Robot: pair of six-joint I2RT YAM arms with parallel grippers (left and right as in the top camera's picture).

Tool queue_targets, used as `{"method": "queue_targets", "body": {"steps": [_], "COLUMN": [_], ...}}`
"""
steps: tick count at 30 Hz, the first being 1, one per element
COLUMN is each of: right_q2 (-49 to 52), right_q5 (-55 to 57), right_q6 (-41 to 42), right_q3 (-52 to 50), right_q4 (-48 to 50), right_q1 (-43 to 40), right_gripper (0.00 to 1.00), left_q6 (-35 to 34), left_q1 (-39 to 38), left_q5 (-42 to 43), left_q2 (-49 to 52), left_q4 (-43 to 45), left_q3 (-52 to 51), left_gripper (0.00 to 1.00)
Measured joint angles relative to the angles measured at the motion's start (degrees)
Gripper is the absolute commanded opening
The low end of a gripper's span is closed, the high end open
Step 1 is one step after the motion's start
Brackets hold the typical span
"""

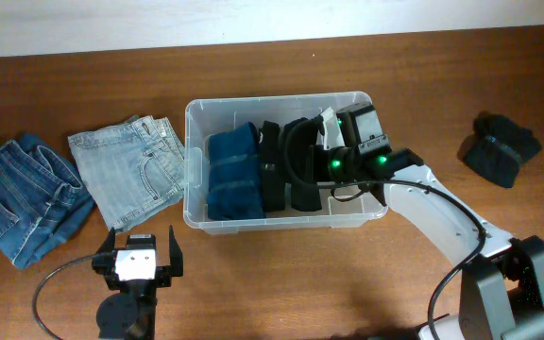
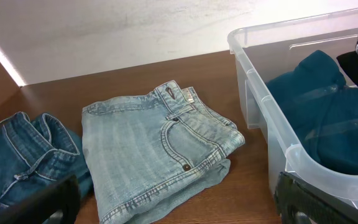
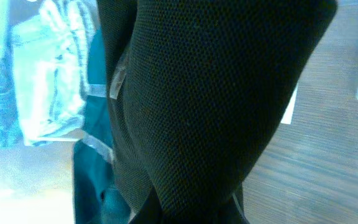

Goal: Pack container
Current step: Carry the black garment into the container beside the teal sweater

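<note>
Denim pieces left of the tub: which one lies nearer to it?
The pale, light-wash folded denim lies nearer, just beside the left wall of the clear container. The darker blue jeans lie farther out to the left.

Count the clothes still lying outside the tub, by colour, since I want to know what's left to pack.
Outside the container, on the table:
Dark blue jeans: 1
Light blue jeans: 1
Black folded garment: 1
Total: 3
</note>
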Motion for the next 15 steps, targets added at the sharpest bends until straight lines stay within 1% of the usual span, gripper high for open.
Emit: {"method": "queue_targets", "body": {"steps": [2, 4, 5, 10, 11, 13, 15], "right_q2": [0.1, 0.1, 0.1, 0.1, 0.1, 0.1, 0.1], "right_q5": [0.7, 1.4, 1.8, 3.1, 3.6, 4.5, 5.2], "right_q6": [-0.8, -1.6, -1.9, -3.3, -3.6, -4.4, -5.6], "right_q3": [0.0, 0.0, 0.0, 0.1, 0.1, 0.1, 0.1], "right_q4": [-0.4, -0.6, -0.8, -1.0, -1.1, -1.1, -1.1], "right_q1": [0.0, 0.0, 0.0, 0.0, 0.0, 0.0, 0.0], "right_gripper": [0.28, 0.37, 0.45, 0.72, 0.76, 0.81, 0.83], "left_q6": [0.0, 0.0, 0.0, 0.0, 0.0, 0.0, 0.0], "left_q1": [0.0, 0.0, 0.0, 0.0, 0.0, 0.0, 0.0], "left_q5": [0.0, 0.0, 0.0, 0.0, 0.0, 0.0, 0.0], "left_q2": [0.0, 0.0, 0.0, 0.0, 0.0, 0.0, 0.0], "left_q4": [0.0, 0.0, 0.0, 0.0, 0.0, 0.0, 0.0], "left_q3": [0.0, 0.0, 0.0, 0.0, 0.0, 0.0, 0.0], "left_gripper": [1.00, 1.00, 1.00, 1.00, 1.00, 1.00, 1.00]}}
